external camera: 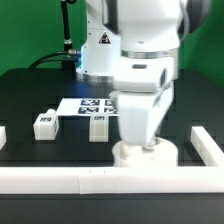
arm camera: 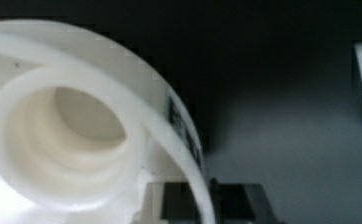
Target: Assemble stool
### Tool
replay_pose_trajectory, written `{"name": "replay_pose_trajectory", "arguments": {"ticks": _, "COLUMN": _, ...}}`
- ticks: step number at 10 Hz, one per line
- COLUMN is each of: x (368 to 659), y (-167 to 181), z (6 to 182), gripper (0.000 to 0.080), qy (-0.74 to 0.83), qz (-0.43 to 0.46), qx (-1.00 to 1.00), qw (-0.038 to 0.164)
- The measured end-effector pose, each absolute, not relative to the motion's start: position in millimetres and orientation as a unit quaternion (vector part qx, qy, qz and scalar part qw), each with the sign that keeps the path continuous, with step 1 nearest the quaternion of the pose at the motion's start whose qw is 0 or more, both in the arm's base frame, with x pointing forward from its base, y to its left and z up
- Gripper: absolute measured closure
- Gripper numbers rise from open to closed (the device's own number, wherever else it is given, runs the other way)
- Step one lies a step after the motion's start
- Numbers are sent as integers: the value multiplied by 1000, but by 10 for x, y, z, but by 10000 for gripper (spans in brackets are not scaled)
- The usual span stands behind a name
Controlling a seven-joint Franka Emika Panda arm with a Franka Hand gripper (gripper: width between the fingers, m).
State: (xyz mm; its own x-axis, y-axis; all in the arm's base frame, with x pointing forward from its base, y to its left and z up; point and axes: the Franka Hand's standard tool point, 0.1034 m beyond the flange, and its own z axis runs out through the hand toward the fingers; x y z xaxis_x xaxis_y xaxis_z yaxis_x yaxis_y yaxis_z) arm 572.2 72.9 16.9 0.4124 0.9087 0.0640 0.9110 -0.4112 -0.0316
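Note:
The round white seat (external camera: 146, 153) lies on the black table just behind the front rail. In the wrist view the seat (arm camera: 71, 120) fills the left half of the picture, showing its round hollow. My gripper (external camera: 141, 143) points straight down onto the seat. In the wrist view my gripper (arm camera: 204, 202) has the seat's thin rim between its two dark fingers (arm camera: 169, 203), jaws closed on it. Two white block legs (external camera: 45, 123) (external camera: 98, 127) with tags stand on the exterior view's left. A third leg is not in view.
White border rails run along the front (external camera: 90, 179), the exterior view's right (external camera: 206, 146) and its left (external camera: 3, 136). The marker board (external camera: 88, 104) lies flat behind the legs. The robot's base (external camera: 95, 55) stands at the back.

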Motion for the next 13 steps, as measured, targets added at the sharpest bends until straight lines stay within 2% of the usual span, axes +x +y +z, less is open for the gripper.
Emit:
{"name": "replay_pose_trajectory", "arguments": {"ticks": 2, "x": 5729, "y": 1052, "z": 138, "gripper": 771, "qy": -543, "qz": -22, "qx": -839, "qw": 32}}
{"name": "replay_pose_trajectory", "arguments": {"ticks": 3, "x": 5736, "y": 1100, "z": 124, "gripper": 771, "qy": -537, "qz": -23, "qx": -843, "qw": 30}}
{"name": "replay_pose_trajectory", "arguments": {"ticks": 8, "x": 5725, "y": 1055, "z": 125, "gripper": 771, "qy": -546, "qz": -24, "qx": -837, "qw": 29}}
{"name": "replay_pose_trajectory", "arguments": {"ticks": 9, "x": 5724, "y": 1055, "z": 124, "gripper": 582, "qy": -546, "qz": -23, "qx": -837, "qw": 29}}
{"name": "replay_pose_trajectory", "arguments": {"ticks": 10, "x": 5724, "y": 1055, "z": 124, "gripper": 447, "qy": -546, "qz": -23, "qx": -837, "qw": 29}}
{"name": "replay_pose_trajectory", "arguments": {"ticks": 11, "x": 5724, "y": 1055, "z": 124, "gripper": 447, "qy": -546, "qz": -23, "qx": -837, "qw": 29}}
{"name": "replay_pose_trajectory", "arguments": {"ticks": 12, "x": 5724, "y": 1055, "z": 124, "gripper": 265, "qy": -546, "qz": -23, "qx": -837, "qw": 29}}
{"name": "replay_pose_trajectory", "arguments": {"ticks": 13, "x": 5724, "y": 1055, "z": 124, "gripper": 186, "qy": -546, "qz": -23, "qx": -837, "qw": 29}}
